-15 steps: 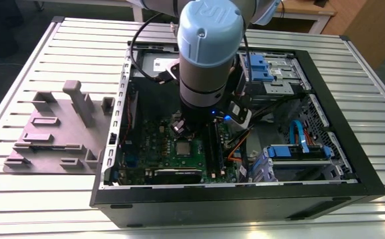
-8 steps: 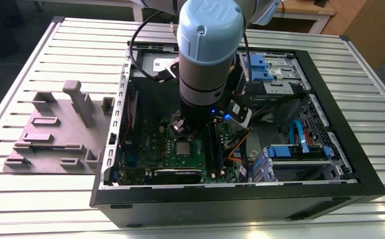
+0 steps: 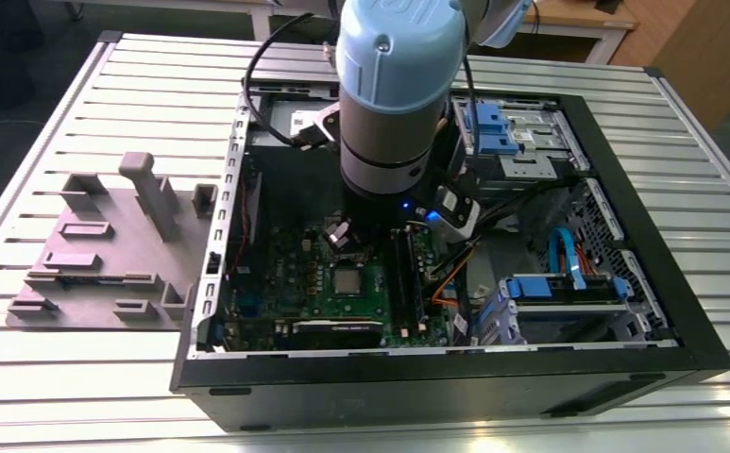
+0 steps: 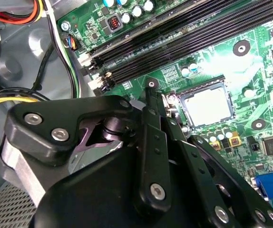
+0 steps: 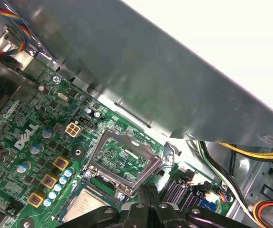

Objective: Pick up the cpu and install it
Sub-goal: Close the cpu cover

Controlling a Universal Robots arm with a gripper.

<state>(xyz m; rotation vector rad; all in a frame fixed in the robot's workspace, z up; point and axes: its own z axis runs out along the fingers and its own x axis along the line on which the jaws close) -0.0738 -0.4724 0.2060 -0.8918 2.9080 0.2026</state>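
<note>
Gripper (image 4: 151,94) jaws are seen closed, nothing held; cpu (image 4: 208,107) is seated in socket (image 4: 200,86) just beside fingertips.

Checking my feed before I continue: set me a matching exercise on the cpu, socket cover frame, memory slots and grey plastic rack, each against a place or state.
1 cpu
2 socket cover frame
3 memory slots
4 grey plastic rack

a black, parallel
b outside the case
c lying in the socket
d swung up

Pairs: 1-c, 2-d, 3-a, 4-b
</note>
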